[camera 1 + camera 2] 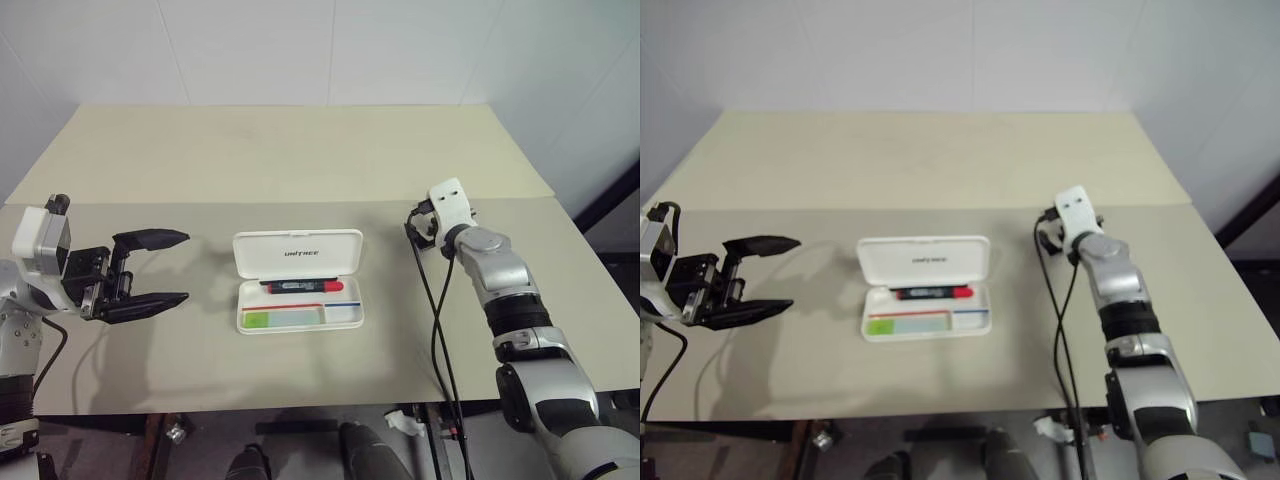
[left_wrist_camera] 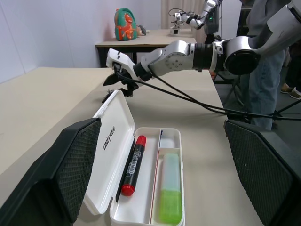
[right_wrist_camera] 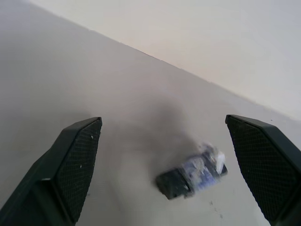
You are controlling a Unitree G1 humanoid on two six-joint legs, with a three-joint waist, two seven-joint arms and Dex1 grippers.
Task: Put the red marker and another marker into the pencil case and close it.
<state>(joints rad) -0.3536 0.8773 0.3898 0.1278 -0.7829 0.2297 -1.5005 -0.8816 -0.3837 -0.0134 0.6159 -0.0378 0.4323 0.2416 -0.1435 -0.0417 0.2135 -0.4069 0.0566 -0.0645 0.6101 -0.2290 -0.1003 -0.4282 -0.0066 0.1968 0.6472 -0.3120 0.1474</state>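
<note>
- The pencil case (image 1: 298, 280) is a white, hard, round-cornered box lying open near the middle of the tan table (image 1: 300, 160), its lid, with small dark "UNITREE" lettering, raised at the far side.
- The red marker (image 1: 302, 286) lies lengthwise in the tray's rear compartment, just below the lid hinge: black barrel, red cap towards the robot's right.
- A flat item (image 2: 169, 188), pale mint with a bright green end, lies in the tray's front compartment, parallel to the red marker and parted from it by a divider.
- A red stripe and a blue one run along the tray's inside.
- The left gripper (image 1: 145, 270) hovers above the table to the case's left, well apart from it, pointing sideways at it; its two black fingers are spread wide, side by side, holding nothing.
- The right gripper (image 3: 167, 165) is out to the case's right, the forearm stretched forward over the table; its fingers stand wide apart and empty.
- Ahead of the right gripper a small dark object with a bluish label (image 3: 190, 178) lies on the table, blurred.
</note>
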